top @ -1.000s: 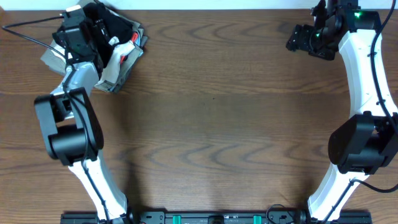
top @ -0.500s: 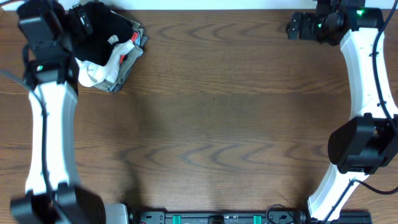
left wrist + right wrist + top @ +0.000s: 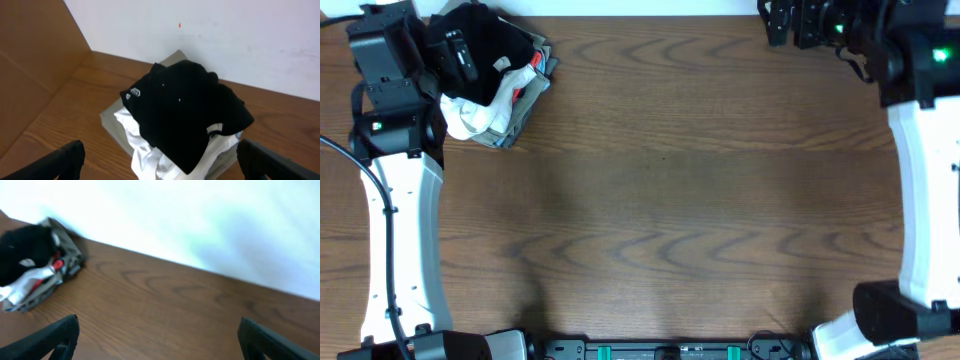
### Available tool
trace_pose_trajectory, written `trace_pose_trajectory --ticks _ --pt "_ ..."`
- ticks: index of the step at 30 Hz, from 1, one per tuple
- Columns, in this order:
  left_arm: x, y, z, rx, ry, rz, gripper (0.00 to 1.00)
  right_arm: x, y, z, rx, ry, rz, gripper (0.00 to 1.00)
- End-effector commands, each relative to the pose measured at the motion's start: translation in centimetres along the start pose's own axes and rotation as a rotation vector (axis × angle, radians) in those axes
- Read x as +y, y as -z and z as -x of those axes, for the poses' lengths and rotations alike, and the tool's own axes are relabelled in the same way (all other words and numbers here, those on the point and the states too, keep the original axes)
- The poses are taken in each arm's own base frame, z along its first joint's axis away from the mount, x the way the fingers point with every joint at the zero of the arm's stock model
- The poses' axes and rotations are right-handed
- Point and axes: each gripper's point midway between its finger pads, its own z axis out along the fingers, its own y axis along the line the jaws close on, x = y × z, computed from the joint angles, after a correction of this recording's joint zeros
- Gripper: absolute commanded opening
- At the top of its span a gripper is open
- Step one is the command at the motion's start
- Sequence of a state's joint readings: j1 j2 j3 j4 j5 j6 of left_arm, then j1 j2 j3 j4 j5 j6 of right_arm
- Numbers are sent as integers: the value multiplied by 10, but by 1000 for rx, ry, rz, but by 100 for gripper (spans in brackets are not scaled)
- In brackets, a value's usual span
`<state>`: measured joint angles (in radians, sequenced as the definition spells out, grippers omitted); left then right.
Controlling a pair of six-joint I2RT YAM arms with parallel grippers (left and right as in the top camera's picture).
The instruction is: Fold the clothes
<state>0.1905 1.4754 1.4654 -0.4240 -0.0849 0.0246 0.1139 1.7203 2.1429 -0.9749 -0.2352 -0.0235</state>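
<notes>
Both my jaws stand spread wide and hold nothing. My left gripper hangs over the far left corner of the table. There one black garment with one small white logo lies bunched on one stack: one white piece, one olive-grey piece and one red piece. My right gripper hovers at the far right corner, well apart from it.

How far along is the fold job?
Looks done: the black garment sits as a compact bundle on top of the stack. In hand: nothing; left gripper and right gripper are both open and empty. Left: possibly tidying, since the bundle looks lumpy rather than flat.
</notes>
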Motion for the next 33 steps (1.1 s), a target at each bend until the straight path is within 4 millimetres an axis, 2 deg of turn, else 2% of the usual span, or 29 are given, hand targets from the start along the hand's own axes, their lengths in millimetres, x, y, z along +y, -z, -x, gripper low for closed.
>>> trace_pose_trajectory --ticks 1,6,8,11,16,19,22,25,33 --pt "0 -2 -3 12 2 1 98 4 -7 -5 20 20 11 99" --pt "0 -2 -4 15 2 1 98 3 -8 -6 26 21 10 99" --pt "0 -2 -4 15 2 1 98 -6 -8 -15 62 46 -42 99" --pt "0 -2 -4 15 2 1 98 -4 -6 -22 93 39 -36 99" --pt "0 -2 -4 15 1 1 98 14 17 -18 57 82 -45 99" --pt "0 -2 -4 15 1 1 98 16 27 -28 41 90 -59 99" --pt "0 -2 -4 15 2 1 98 12 31 -50 24 87 -67 99" --pt "0 -2 -4 15 2 1 98 2 35 -81 -4 73 -78 99" --pt "0 -2 -4 15 2 1 98 -18 46 -188 -87 29 -86 99"
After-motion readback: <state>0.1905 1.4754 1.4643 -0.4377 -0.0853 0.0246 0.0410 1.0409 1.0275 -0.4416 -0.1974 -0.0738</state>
